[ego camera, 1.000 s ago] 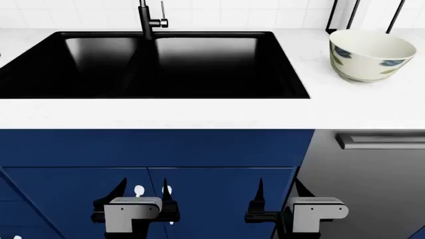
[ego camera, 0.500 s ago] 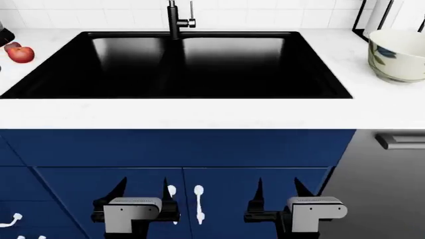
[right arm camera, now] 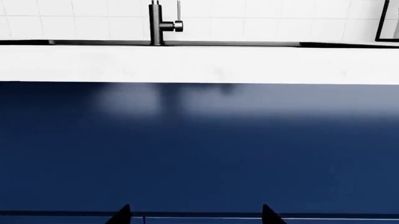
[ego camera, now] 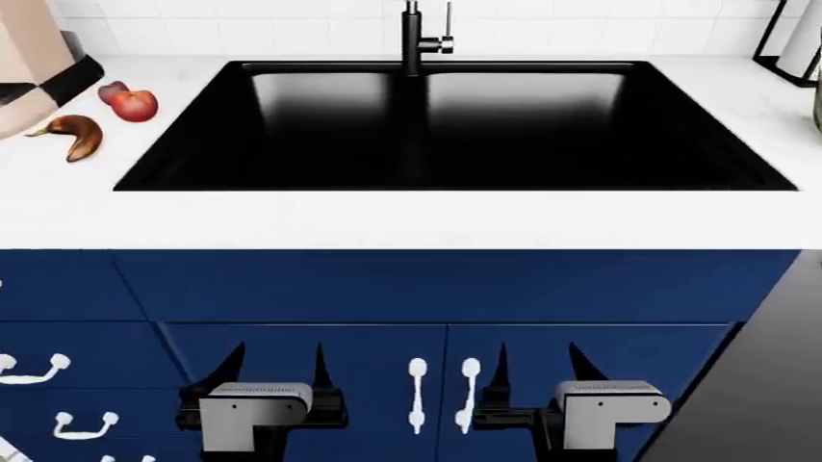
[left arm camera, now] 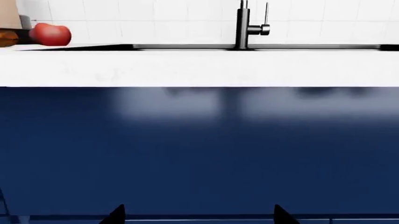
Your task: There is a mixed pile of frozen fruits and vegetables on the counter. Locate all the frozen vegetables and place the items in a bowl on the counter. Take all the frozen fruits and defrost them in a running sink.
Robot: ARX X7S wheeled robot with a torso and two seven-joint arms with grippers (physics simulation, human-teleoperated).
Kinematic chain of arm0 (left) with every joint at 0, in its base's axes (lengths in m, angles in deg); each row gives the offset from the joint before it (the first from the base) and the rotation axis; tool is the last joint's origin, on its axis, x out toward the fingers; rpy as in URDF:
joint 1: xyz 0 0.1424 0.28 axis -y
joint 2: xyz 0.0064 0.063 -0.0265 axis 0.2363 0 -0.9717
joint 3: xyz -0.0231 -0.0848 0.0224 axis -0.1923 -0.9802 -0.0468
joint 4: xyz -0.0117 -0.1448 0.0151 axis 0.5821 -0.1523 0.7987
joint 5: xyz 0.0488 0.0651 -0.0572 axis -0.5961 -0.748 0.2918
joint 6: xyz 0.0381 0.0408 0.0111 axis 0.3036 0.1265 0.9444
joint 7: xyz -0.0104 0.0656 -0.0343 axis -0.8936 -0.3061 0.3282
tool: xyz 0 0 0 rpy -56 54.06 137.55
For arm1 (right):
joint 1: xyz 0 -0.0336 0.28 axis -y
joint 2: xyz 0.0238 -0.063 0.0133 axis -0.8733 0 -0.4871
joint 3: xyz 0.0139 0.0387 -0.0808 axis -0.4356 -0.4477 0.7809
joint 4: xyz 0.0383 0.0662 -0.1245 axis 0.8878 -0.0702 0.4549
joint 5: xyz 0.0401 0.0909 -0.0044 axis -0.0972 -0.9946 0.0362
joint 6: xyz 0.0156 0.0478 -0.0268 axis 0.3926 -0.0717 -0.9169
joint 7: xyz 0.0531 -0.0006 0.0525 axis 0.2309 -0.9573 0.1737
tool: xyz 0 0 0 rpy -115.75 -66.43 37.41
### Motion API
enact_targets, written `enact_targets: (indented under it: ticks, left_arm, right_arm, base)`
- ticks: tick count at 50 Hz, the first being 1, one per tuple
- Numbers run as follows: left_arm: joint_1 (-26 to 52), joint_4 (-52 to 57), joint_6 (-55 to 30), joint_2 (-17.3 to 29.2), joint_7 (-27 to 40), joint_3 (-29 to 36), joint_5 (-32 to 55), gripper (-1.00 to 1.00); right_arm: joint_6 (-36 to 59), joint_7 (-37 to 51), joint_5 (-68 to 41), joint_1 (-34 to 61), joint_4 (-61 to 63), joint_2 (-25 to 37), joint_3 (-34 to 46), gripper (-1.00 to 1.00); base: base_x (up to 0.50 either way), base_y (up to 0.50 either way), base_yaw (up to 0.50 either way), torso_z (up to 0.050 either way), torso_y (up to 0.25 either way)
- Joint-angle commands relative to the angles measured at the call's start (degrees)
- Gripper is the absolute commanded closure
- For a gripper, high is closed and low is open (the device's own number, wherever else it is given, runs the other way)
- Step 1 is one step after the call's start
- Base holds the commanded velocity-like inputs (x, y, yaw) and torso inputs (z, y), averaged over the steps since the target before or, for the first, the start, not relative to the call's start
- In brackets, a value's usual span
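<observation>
Grippers hang low before the blue cabinet doors (ego camera: 308, 289), below the white table (ego camera: 385, 219): my left gripper (ego camera: 272, 371) and right gripper (ego camera: 540, 371) each have their fingers spread apart, holding nothing. On the table, left of the black sink (ego camera: 449, 125) with its faucet (ego camera: 414, 37), lie a red fruit (ego camera: 133, 104) and a brown, curved item (ego camera: 77, 135), near each other and well apart from both grippers.

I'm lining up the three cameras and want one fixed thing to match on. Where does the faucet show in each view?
Head view: faucet at top centre, behind the sink.
Left wrist view: faucet at top, right of centre.
Right wrist view: faucet at top, left of centre.
Shared landmark: the white counter edge above the blue cabinet front.
</observation>
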Motion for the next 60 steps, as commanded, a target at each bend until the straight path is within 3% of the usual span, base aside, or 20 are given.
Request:
enact_targets:
  ticks: [1, 60]
  left_arm:
    - [0.0, 0.2, 0.2, 0.7, 0.8, 0.9, 0.7, -1.0]
    - [0.0, 0.4, 1.2, 3.2, 3.7, 3.9, 3.1, -1.0]
  right_arm:
    - [-0.4, 0.9, -0.8, 0.2, -0.4, 0.7, 0.8, -1.0]
    - [-0.6, 4.0, -3.2, 0.5, -0.4, 3.2, 3.9, -1.0]
  base:
    - [0.0, 0.5, 0.0, 0.0, 0.0]
    - [0.0, 0.5, 0.0, 0.0, 0.0]
